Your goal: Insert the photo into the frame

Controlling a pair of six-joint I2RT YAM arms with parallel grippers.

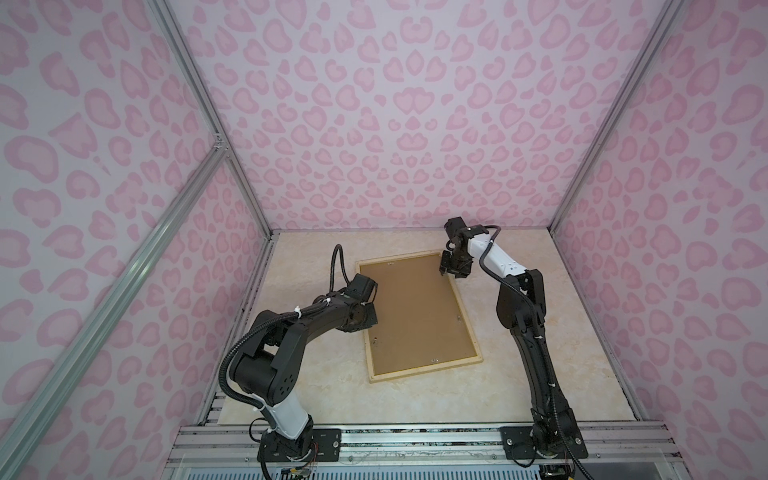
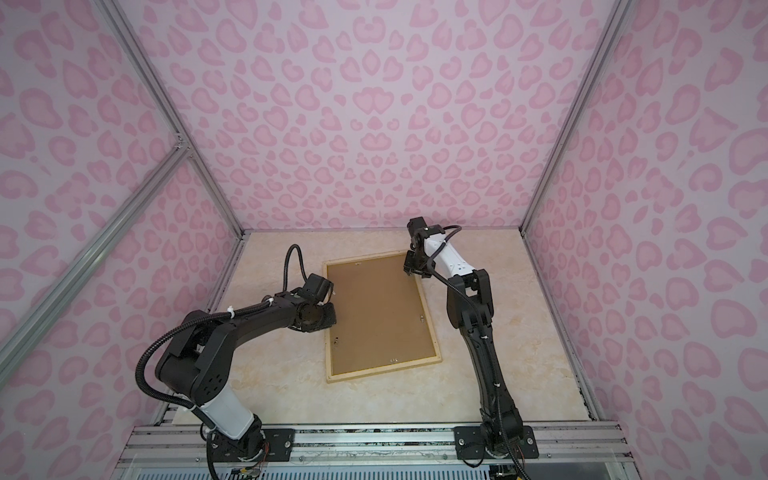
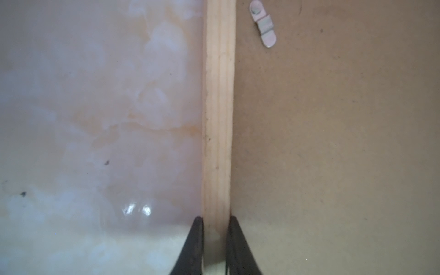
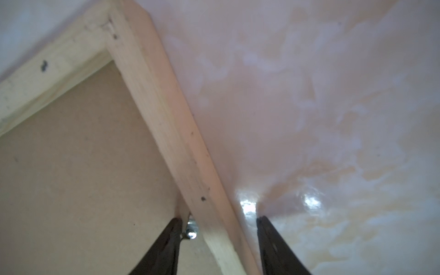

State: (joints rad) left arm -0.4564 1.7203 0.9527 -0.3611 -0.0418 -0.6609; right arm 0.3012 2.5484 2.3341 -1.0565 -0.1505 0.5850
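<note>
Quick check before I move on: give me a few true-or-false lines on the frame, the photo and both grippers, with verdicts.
1. The frame lies back side up, with its backing board showing. True.
2. The left gripper is clamped on the frame's edge. True.
3. The right gripper is shut tight on the frame. False: its jaws stand open astride the edge near a far corner, with a gap on the outer side.
4. The photo lies beside the frame. False: no photo is in view.
</note>
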